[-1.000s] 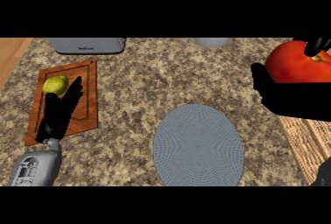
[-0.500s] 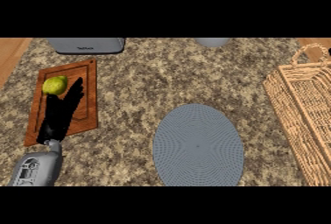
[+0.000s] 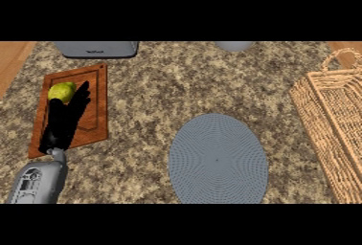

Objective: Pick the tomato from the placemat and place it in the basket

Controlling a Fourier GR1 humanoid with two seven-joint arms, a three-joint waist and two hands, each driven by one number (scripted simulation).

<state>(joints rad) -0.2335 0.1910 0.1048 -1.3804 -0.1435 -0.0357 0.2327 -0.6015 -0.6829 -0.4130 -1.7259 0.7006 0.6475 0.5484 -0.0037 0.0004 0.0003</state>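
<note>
Wooden cutting board (image 3: 96,103) sits at the far left of the speckled stone counter (image 3: 184,86), and that's where we see our left hand (image 3: 65,122). It lies over the board with its black fingers straight and close together, pointing up the view, holding nothing. Its grey forearm (image 3: 39,182) comes in from the lower left edge. Right beside the fingertips, on the upper part of the board, sits a yellow-green fruit (image 3: 61,91); we can't tell whether the fingers actually touch it.

Along the top edge, just past the board, there's a grey appliance (image 3: 96,49), only partly in view. Moving toward the middle, the oval grey placemat (image 3: 218,159) lies flat on the counter with nothing on it. Above it at the top edge is the bottom of a pale round object (image 3: 234,46), too cut off to tell what it is.

Over at the right edge stands the wicker basket (image 3: 332,129), partly out of frame. The tomato isn't visible to us anywhere, not on the placemat, and the basket's inside is too hard to read. Our right hand doesn't show at all.
</note>
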